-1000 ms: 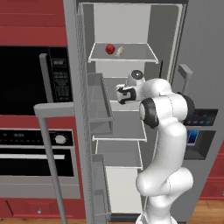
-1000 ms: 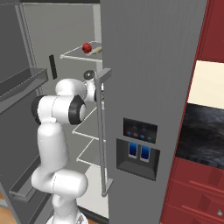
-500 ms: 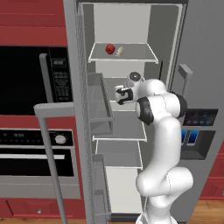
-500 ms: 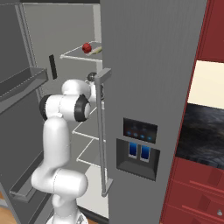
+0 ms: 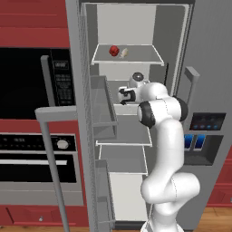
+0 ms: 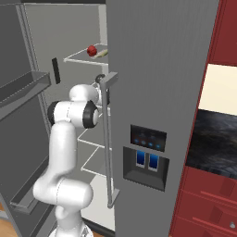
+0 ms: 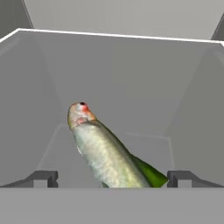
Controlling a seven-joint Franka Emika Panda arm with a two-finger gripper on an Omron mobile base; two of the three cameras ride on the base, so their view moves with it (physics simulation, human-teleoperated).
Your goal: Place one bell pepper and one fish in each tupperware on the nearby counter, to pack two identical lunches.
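Since the earlier frame we've pushed deeper into the fridge; fingers (image 7: 112, 178) spread wide, gripping nothing, fish (image 7: 107, 154) between them. Bell pepper (image 5: 114, 50) on upper shelf; nothing packed yet.

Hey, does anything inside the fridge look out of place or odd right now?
Nothing looks spilled or damaged. A red bell pepper and a pale fish sit loose together on the top shelf. The hand view shows a fish lying between the open claw's tips, with something green beside it.
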